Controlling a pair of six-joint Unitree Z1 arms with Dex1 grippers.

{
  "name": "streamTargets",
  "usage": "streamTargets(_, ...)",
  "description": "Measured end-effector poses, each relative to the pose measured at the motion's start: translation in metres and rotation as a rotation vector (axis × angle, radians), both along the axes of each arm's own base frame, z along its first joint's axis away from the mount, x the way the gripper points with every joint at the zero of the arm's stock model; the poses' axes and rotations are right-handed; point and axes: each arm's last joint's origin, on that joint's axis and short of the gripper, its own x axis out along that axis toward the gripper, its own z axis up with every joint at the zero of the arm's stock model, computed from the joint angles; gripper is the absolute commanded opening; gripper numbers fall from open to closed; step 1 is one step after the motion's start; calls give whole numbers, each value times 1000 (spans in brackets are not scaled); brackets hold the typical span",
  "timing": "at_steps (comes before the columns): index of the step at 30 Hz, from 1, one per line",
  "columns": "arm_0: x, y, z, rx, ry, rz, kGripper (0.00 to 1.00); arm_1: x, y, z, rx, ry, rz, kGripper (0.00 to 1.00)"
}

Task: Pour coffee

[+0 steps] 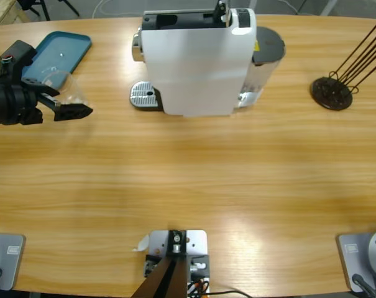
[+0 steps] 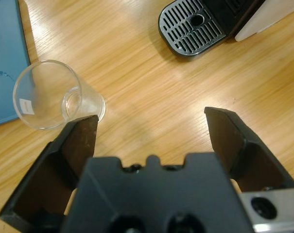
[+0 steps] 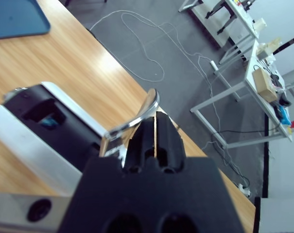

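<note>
A white coffee machine [image 1: 197, 68] stands at the table's far middle, its perforated drip tray [image 1: 144, 96] [image 2: 193, 26] bare. A clear glass cup [image 1: 71, 92] [image 2: 49, 94] stands on the wood beside the blue tray. My left gripper [image 1: 76, 100] [image 2: 151, 119] hovers open low over the table; the cup sits just ahead of its left jaw, not between the jaws. My right gripper [image 1: 222, 9] [image 3: 155, 114] is on top of the machine [image 3: 44, 131], its jaws shut on nothing at the chrome lever [image 3: 137, 116].
A blue tray [image 1: 57, 53] [image 2: 6, 58] lies at the far left, behind the cup. A black round stand with thin dark rods [image 1: 332, 92] sits at the far right. Past the table's far edge are floor, cables and white desks.
</note>
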Motion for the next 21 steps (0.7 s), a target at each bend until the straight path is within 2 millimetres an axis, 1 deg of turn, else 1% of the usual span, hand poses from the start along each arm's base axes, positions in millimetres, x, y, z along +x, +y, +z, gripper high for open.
streamTargets(6, 0, 0, -1, 2, 2, 0, 942, 6, 16, -10, 21, 27, -8, 0)
streamTargets(10, 0, 0, -1, 2, 2, 0, 998, 11, 24, -19, 31, 51, -15, 0)
streamTargets(21, 0, 0, -1, 2, 2, 0, 1000, 21, 40, -36, 75, 75, -16, 0)
